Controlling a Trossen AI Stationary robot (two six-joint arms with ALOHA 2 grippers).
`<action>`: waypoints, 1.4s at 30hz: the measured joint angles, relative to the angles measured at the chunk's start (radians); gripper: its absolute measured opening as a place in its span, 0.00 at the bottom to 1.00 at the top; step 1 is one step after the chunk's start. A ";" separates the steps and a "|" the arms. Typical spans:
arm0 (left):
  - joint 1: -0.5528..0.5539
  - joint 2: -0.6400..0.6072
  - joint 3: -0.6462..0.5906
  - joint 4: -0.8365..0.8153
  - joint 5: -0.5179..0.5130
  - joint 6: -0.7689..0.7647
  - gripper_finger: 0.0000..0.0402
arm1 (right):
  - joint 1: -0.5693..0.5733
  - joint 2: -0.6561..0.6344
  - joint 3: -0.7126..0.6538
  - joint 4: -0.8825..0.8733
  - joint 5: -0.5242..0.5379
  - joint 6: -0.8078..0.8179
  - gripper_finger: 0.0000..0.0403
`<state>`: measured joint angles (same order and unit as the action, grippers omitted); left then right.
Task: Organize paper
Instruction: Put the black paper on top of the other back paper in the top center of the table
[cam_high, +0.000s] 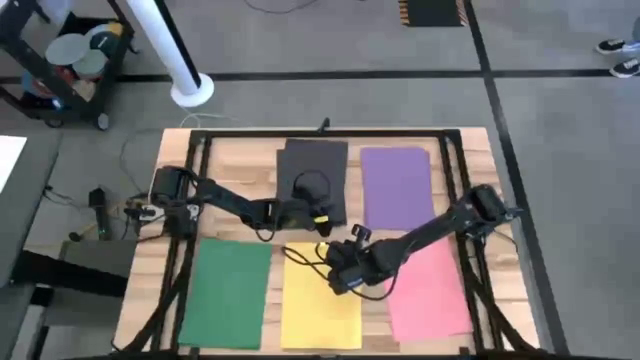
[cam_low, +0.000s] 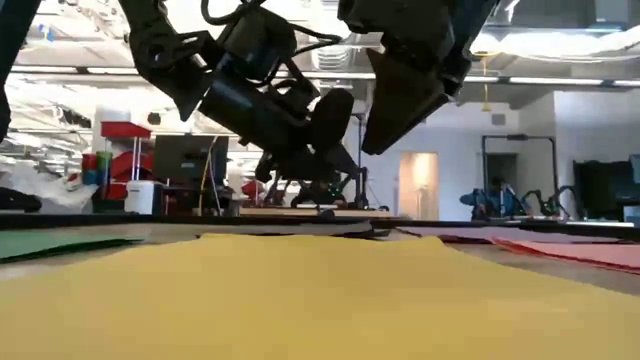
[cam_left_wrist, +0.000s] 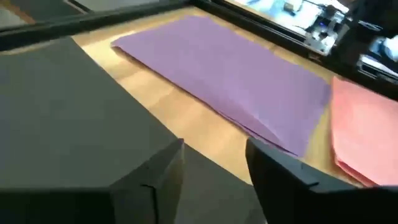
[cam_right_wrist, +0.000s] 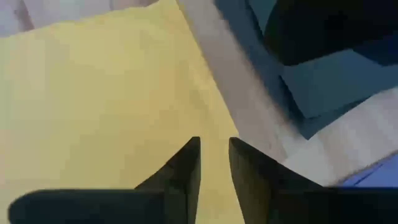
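Paper lies sorted on the table (cam_high: 470, 145): dark sheet (cam_high: 312, 170) beneath my released left claw (cam_high: 300, 215), yellow (cam_high: 320, 305) under my parted right claw (cam_high: 345, 272), purple (cam_high: 397, 185), pink (cam_high: 430, 290), green (cam_high: 225, 290) around them. Only squaring up seems left.

Lighting's pretty even and bright from overhead, with only soft shadows under the arms on the bench (cam_high: 470, 150). The low view is backlit by glowing ceiling lights, so the arms go silhouette. The yellow sheet (cam_low: 300, 300) up close is mushy, and both wrist views are blurred.
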<state>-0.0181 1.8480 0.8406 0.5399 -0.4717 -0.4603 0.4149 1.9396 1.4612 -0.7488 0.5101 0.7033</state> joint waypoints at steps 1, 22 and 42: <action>0.001 -0.008 0.000 -0.037 -0.006 0.000 0.41 | 0.000 0.000 0.000 0.000 -0.011 -0.004 0.20; 0.368 -0.365 -0.126 -0.593 0.152 0.110 0.00 | -0.167 -0.037 -0.086 -0.189 0.195 0.178 0.00; 0.691 -0.359 -0.259 -0.453 0.234 0.091 0.00 | -0.698 -0.052 -0.338 0.392 0.011 0.060 0.00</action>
<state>0.6727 1.4895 0.5816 0.0871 -0.2375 -0.3691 -0.2829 1.8876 1.1233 -0.3567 0.5214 0.7634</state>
